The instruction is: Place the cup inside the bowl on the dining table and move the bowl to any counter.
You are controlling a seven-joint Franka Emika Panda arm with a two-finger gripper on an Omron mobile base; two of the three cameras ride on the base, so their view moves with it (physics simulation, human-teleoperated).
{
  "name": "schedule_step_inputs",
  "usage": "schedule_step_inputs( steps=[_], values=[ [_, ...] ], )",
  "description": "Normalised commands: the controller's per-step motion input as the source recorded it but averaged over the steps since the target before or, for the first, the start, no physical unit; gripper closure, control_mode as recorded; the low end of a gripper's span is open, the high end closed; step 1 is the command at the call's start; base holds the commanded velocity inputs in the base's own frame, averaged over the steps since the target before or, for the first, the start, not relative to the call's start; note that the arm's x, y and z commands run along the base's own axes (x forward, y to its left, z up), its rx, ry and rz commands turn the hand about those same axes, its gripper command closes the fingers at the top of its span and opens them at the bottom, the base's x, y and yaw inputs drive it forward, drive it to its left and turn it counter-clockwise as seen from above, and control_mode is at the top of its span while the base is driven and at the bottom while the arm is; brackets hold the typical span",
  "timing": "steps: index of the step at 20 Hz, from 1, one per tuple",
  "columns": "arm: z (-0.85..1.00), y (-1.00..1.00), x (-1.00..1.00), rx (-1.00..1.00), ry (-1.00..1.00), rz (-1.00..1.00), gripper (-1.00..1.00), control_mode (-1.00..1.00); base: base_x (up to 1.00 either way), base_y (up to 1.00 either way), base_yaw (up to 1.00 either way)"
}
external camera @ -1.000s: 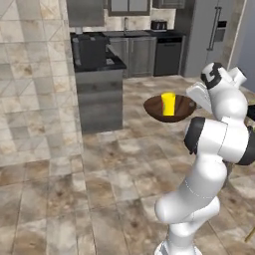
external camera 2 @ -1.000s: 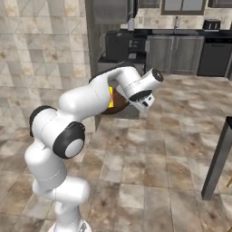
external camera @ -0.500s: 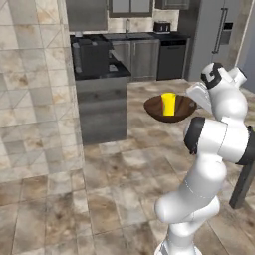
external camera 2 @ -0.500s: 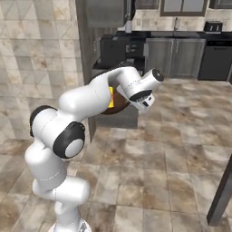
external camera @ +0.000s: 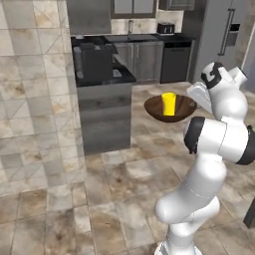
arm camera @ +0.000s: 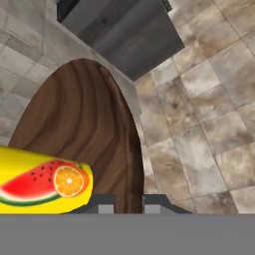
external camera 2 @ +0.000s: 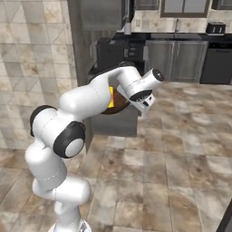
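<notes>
Since a second ago the whole kitchen view has slid sideways, so the base has driven; the bowl (external camera: 170, 108) sits in the same spot beside the arm, with the counter (external camera: 106, 75) closer ahead. One bowl and one cup (external camera: 169, 103) are in play: the yellow cup stands upright inside the bowl, which hangs in the air over the tiled floor (external camera: 99, 199), short of the counter and to its right. The fingers (arm camera: 128, 203) are nearly closed, pinching the bowl's rim. To finish well, I judge the bowl should stay level while driving so the cup stays upright, then be carried above the black surface and lowered flat before letting go.
</notes>
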Motion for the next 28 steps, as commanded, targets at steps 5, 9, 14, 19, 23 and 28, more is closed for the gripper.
schedule_step_inputs(
  steps=[5,9,14,19,23,28],
  values=[
    [0.0,0.0,0.0,0.0,0.0,0.0,1.0,1.0,0.77,-0.08,0.0],
    [0.0,0.0,0.0,0.0,0.0,0.0,1.0,1.0,0.88,0.0,0.0],
    [0.0,0.0,0.0,0.0,0.0,0.0,1.0,1.0,0.86,-0.09,0.0],
    [0.0,0.0,0.0,0.0,0.0,0.0,1.0,1.0,0.62,-0.33,0.0],
    [0.0,0.0,0.0,0.0,0.0,0.0,1.0,1.0,0.6,-0.37,0.0],
    [0.0,0.0,0.0,0.0,0.0,0.0,1.0,1.0,0.84,-0.23,0.0]
  ],
)
